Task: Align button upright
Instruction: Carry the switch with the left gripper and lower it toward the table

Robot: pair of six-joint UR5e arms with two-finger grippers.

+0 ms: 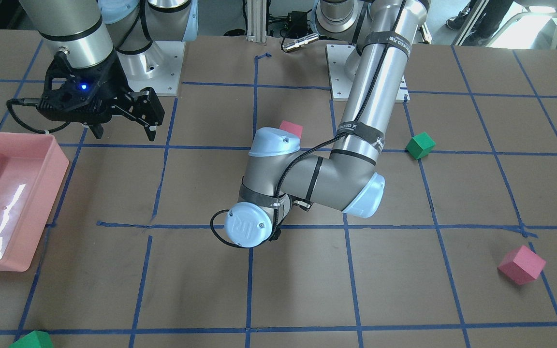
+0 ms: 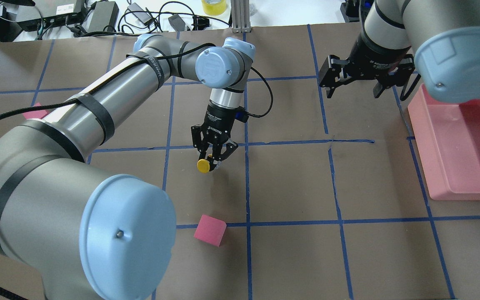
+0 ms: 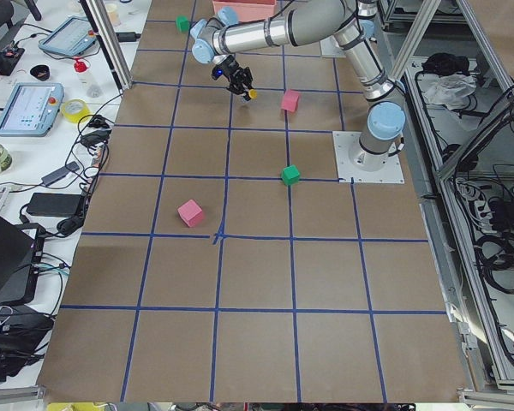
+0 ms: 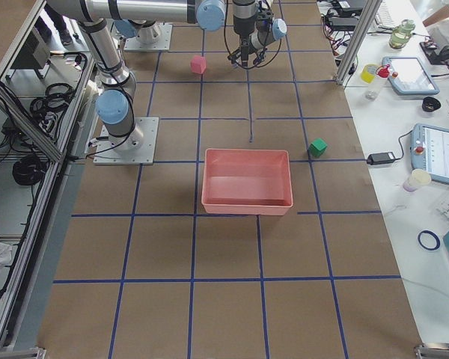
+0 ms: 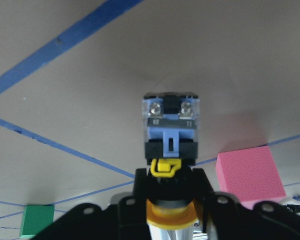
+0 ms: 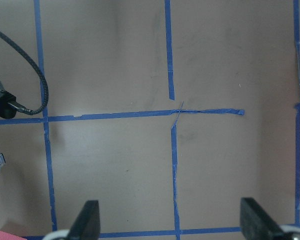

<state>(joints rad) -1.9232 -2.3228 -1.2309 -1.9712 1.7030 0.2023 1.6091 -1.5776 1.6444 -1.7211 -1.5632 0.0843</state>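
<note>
My left gripper is shut on the button, close over the table near a blue tape crossing. In the left wrist view the button sits between the black fingers. Its yellow cap is nearest the camera and its blue-grey blocky base points away toward the table. I cannot tell whether the base touches the table. The arm's wrist hides the button in the front-facing view. My right gripper is open and empty, hovering near the pink tray; its spread fingertips show in the right wrist view.
A pink tray stands at the right edge of the overhead view. A pink cube lies just in front of the held button. A green cube, another pink cube and a second green cube lie farther off.
</note>
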